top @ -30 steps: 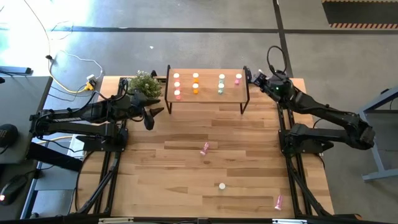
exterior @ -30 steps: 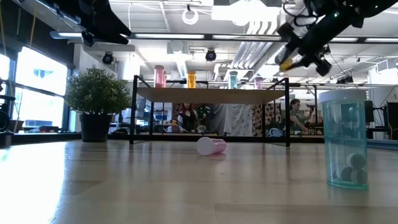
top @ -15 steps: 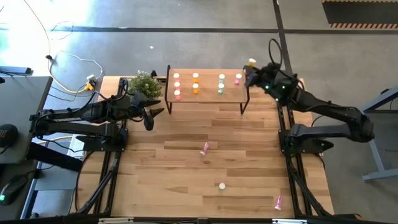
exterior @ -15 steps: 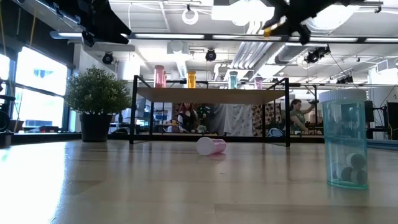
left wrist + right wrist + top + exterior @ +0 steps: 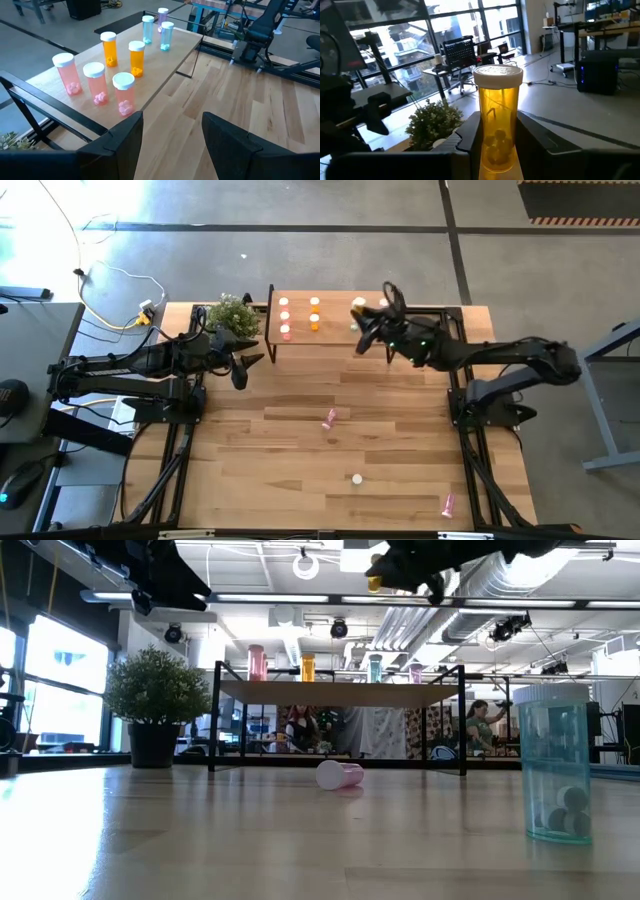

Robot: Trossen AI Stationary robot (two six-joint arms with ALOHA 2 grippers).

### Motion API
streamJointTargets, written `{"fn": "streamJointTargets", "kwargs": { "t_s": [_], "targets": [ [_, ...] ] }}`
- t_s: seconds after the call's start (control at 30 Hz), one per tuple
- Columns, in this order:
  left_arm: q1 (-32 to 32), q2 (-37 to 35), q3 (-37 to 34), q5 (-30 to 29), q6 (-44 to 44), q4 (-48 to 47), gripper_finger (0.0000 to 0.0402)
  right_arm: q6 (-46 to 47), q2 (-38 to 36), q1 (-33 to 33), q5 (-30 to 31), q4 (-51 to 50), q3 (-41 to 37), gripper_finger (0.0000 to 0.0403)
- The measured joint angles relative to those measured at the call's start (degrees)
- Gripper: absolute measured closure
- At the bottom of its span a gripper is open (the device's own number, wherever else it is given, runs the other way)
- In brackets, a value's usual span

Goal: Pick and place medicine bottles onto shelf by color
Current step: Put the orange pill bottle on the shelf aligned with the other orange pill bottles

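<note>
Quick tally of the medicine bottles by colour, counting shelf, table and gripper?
pink bottles: 3 (on shelf)
orange bottles: 3 (2 shelf, 1 in right gripper)
teal bottles: 3 (2 shelf, 1 table)
lilac bottles: 3 (1 shelf, 2 lying on table)
Total: 12

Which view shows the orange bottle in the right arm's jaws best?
The right wrist view: the orange bottle fills the frame, upright between the jaws. High view shows its cap and a bit of the body; low view a small glimpse; left wrist view nothing.

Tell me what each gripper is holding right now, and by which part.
Right gripper clamps an orange medicine bottle by its lower body, cap up. Left gripper is open, holding nothing.
</note>
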Motion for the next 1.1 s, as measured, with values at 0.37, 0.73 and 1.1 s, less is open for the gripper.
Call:
{"fn": "streamJointTargets", "kwargs": {
  "t_s": [0.37,0.73,1.1],
  "targets": [
    [0.0,0.0,0.0,0.0,0.0,0.0,0.0206,-6.1,14.7,4.6,0.0,20.3,0.0,0.0320],
    [0.0,0.0,0.0,0.0,0.0,0.0,0.0206,-8.1,27.5,4.9,-1.2,33.4,0.0,0.0320],
    [0.0,0.0,0.0,0.0,0.1,0.0,0.0206,-11.4,36.3,4.9,0.3,34.1,4.8,0.0320]
  ]
}}
